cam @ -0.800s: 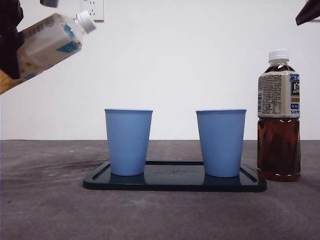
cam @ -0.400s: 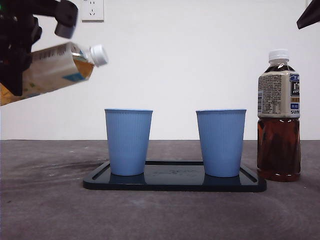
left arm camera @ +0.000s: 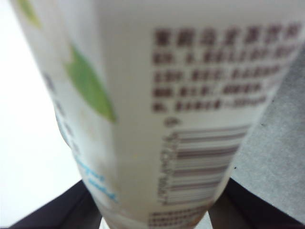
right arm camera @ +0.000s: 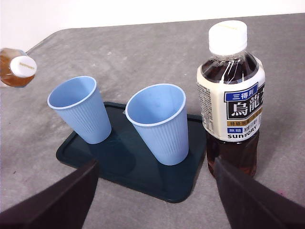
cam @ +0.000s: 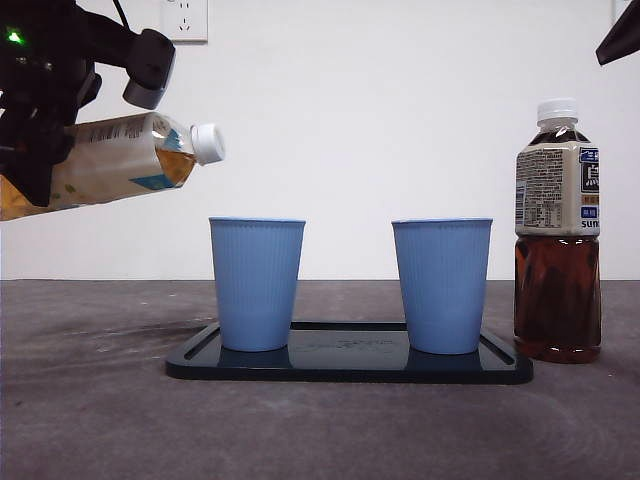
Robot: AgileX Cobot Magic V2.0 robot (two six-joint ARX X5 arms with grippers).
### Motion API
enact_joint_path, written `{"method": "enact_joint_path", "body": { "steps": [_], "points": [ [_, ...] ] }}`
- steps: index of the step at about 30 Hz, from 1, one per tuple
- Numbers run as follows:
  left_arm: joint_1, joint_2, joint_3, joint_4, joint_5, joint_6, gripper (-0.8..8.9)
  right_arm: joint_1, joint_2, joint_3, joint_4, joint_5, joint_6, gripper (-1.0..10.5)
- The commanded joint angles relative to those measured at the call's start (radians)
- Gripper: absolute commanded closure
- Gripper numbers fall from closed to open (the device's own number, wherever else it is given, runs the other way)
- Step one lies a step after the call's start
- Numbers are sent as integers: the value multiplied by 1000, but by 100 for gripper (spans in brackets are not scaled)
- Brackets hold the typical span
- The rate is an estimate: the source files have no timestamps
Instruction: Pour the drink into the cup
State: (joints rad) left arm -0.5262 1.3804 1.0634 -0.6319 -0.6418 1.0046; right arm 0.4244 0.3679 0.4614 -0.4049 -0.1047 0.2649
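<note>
Our left tool (cam: 35,150) gripped a tilted, white-capped plastic tea bottle (cam: 120,165) above and beside the nearer ribbed blue cup (cam: 257,283); the cap would block pouring. Our right tool's (right arm camera: 155,200) jaws stood wide, empty.

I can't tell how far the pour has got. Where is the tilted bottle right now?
In the front view the tilted bottle hangs at upper left in the left gripper, its capped neck up and just left of the left cup on the tray.

Tilted bottle's (cam: 110,160) base beyond frame edge.
</note>
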Motion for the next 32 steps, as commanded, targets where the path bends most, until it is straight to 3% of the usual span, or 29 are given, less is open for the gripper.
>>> {"method": "enact_joint_path", "body": {
  "steps": [1, 32],
  "points": [
    [-12, 20, 41, 28, -28, 7, 601, 5, 0, 14, 6, -1, -12, 562],
    [-23, 32, 41, 55, -37, 8, 601, 5, 0, 14, -9, 0, -12, 562]
  ]
}}
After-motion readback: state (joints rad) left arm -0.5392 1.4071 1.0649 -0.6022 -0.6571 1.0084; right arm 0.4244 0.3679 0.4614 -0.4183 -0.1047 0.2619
